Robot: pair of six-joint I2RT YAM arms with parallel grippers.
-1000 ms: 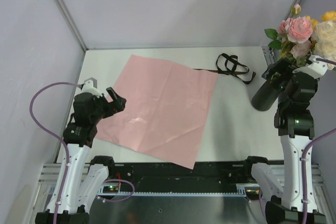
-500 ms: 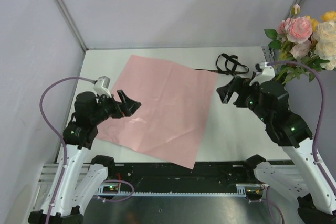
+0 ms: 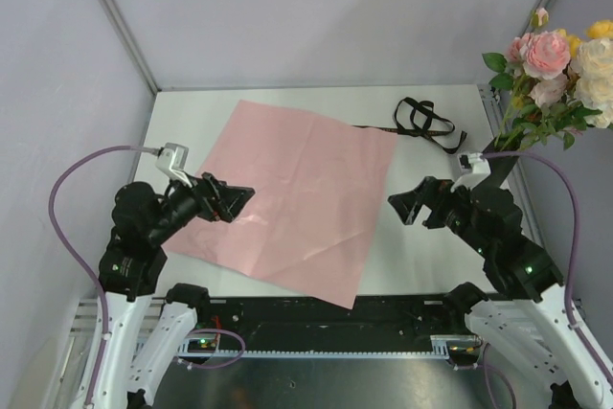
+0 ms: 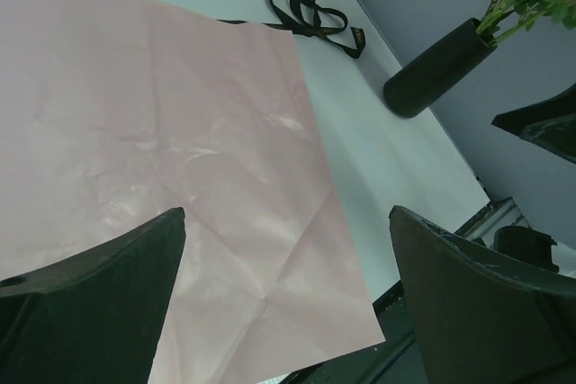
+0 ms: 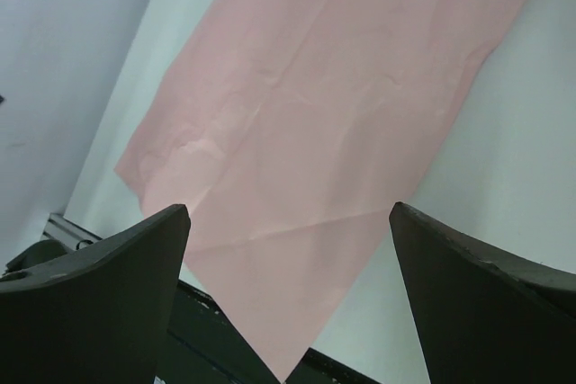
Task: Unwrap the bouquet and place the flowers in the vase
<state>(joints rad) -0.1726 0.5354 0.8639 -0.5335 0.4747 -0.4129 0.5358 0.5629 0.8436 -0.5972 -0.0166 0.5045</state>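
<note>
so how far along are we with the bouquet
Looks essentially finished. Done: the pink paper lies flat on the table, the black ribbon sits loose by its far corner, and the flowers stand in the vase. In hand: nothing; the left gripper and right gripper are open and empty. Left: seemingly nothing.

you'll find the flowers (image 3: 554,53), pink, white and yellow blooms with green leaves, bunched with their thin green stems down in the vase (image 4: 438,67), a tall, narrow dark cylinder standing at the table's (image 3: 431,237) right edge.
</note>
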